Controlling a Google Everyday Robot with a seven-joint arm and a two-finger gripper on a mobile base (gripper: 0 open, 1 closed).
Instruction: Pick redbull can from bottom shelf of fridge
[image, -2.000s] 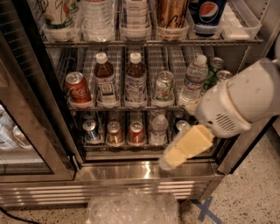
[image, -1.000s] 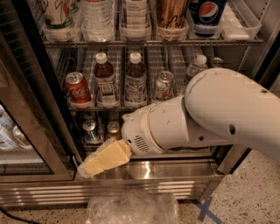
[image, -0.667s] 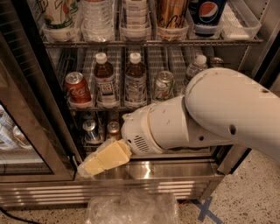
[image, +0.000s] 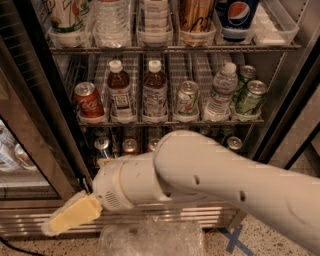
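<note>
Now: fridge (image: 294, 85) door open, wire racks of drinks. White arm (image: 215, 175) crosses fridge's lower front, hiding most of bottom shelf (image: 116, 144). Gripper (image: 70, 219) low at fridge's left corner, before steel base (image: 20, 223); how far open, cannot tell. Redbull can (image: 102, 146) upright at left end of fridge's bottom shelf: slim, shiny silver top, bluish body partly hidden.

Matt yellowish tool (image: 67, 219) low left, before the fridge (image: 25, 222) base of ribbed glossy steel. White arm shell (image: 215, 175): smooth matt plastic. Top of redbull can (image: 102, 145): shiny silver metal. Bright metal wire racks (image: 170, 49).
</note>
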